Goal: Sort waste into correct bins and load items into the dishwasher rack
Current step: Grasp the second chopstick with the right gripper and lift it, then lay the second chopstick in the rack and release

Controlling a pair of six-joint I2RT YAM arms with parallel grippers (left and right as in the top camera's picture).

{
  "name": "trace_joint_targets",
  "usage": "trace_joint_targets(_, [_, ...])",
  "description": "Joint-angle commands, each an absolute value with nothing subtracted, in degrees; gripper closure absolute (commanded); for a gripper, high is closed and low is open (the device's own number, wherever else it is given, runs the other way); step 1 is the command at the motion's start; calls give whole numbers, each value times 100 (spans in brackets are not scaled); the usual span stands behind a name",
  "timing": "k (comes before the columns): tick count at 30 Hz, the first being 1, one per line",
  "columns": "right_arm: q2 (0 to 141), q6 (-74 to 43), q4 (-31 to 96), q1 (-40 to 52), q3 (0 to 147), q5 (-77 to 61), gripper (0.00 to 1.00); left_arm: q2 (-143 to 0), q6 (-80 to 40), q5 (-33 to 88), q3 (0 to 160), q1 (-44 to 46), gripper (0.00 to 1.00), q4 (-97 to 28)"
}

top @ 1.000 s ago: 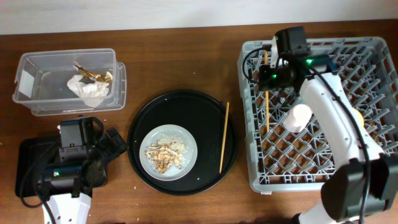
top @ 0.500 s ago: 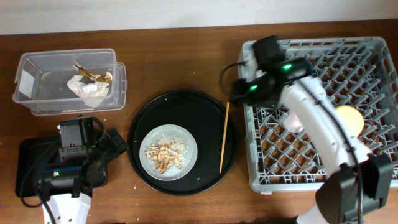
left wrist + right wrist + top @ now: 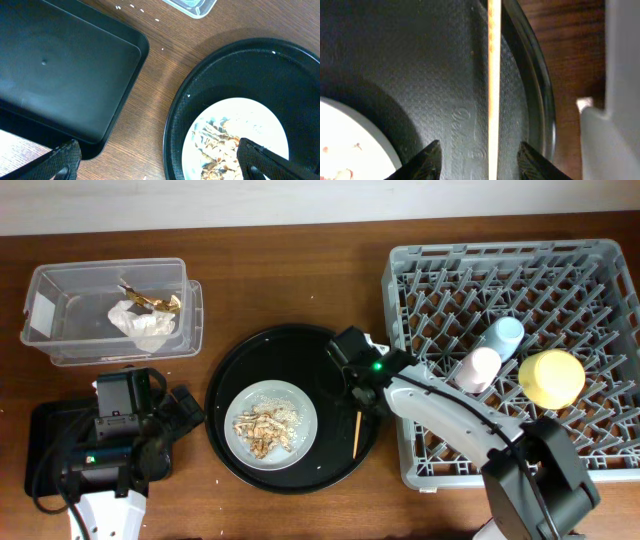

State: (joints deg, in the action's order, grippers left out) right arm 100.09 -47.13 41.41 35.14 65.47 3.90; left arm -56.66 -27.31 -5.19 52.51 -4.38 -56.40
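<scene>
One wooden chopstick [image 3: 357, 435] lies on the round black tray's right side. My right gripper [image 3: 358, 388] is open and straddles it; in the right wrist view the chopstick [image 3: 494, 75] runs between the fingers [image 3: 484, 162]. The grey plate [image 3: 290, 402] holds beige food scraps [image 3: 265, 428]. The blue cup [image 3: 505, 335], pink cup [image 3: 478, 368] and yellow bowl [image 3: 550, 377] stand in the grey rack [image 3: 440, 460]. The clear box [image 3: 70, 290] holds the white wrapper [image 3: 140, 325]. My left gripper [image 3: 178, 412] is open and empty between the shallow black tray [image 3: 60, 75] and the plate [image 3: 250, 115].
The large round black tray [image 3: 300, 355] sits mid-table between the bins and the rack. The rack's near-left corner [image 3: 620, 75] is close to the right of my right gripper. A few crumbs lie on the wood near the clear box's corner [image 3: 192, 6].
My right arm has swung from the rack's back left corner down to the round tray and now straddles the chopstick. The left arm has not moved.
</scene>
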Motion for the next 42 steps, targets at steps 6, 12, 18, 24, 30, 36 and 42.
trace_joint_targets(6, [10731, -4847, 3640, 3531, 6300, 530, 63, -5627, -2781, -541, 5330, -467, 1, -5649])
trace_joint_targets(12, [10790, -4829, 3658, 3529, 6311, 342, 91, -5629, -2781, -541, 5330, -467, 1, -5649])
trace_joint_targets(18, [9717, -4235, 4261, 3474, 6818, 220, 96, -5627, -2781, -541, 5330, -469, 1, -5649])
trace_joint_targets(24, [8197, -2231, 4560, 2414, 7459, 375, 96, -5627, -2779, -541, 5330, -469, 1, -5647])
trace_joint_targets(30, [8409, -1072, 4147, 1347, 7448, 333, 96, -5627, -2781, -543, 5330, -469, 1, -5647])
trace_joint_targets(36, [9334, -1076, 3741, 1188, 7448, 303, 89, -5627, -2781, -541, 5330, -467, 1, -5649])
trace_joint_targets(42, [9633, -1085, 3820, 1192, 7450, 189, 34, -5627, -2781, -543, 5330, -467, 1, -5647])
